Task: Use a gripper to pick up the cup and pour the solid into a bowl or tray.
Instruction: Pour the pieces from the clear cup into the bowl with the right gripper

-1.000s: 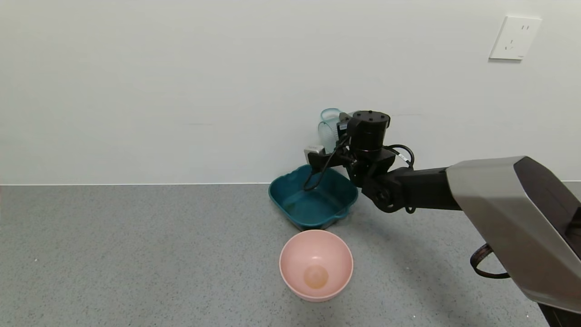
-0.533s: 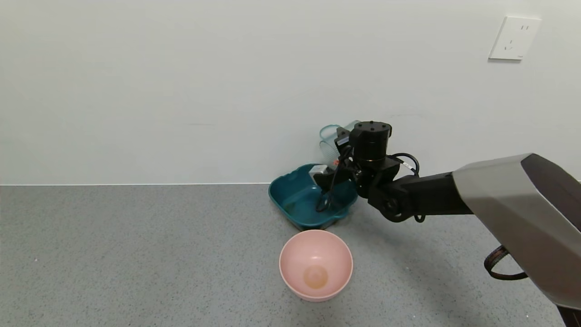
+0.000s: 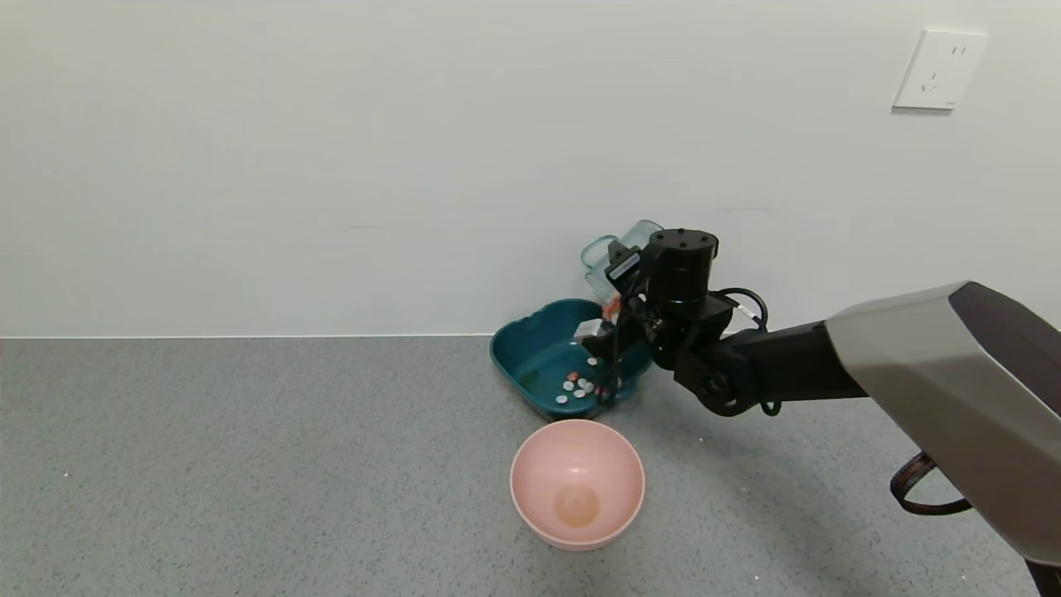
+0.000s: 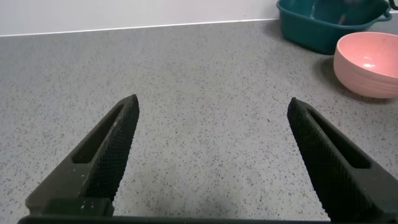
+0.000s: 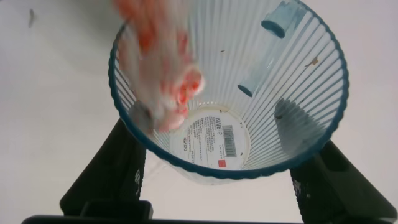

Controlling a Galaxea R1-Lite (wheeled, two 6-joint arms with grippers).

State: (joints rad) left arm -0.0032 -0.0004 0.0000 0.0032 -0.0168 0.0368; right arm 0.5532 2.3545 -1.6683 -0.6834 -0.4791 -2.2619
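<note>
The right end effector (image 3: 620, 286) is closed around the cup (image 3: 612, 253), with one finger (image 5: 112, 171) pressed against each side of the ribbed wall. The wrist is rolled so the cup is tipped over, its mouth turned down and toward the robot's left and its base raised toward the wall. In the right wrist view the open mouth of the cup (image 5: 230, 93) fills the frame, with a printed label visible through its clear base. A blurred stream of orange-red and white pieces (image 5: 163, 68) slides along the cup's lower inner wall and over the rim.

Directly below the end effector sits the teal basin (image 3: 518, 369) on the grey surface (image 3: 249, 464). A small cluster of pieces (image 3: 578, 386) already lies on its floor, on the side under the cup. The black wrist cylinder stands just in front of the cup, and from it the forearm runs back toward the robot's right, nearly level above the surface, ending in a grey shell at the frame edge.

On the robot's side of the basin, and just beside it, is a round pink bowl (image 3: 577, 482).

The left end effector (image 4: 211, 162) is parked well away on the robot's left, well above the bare surface, its fingers spread wide and holding nothing. Its camera sees the basin (image 4: 323, 28) and the pink bowl (image 4: 368, 65) off in the distance.
</note>
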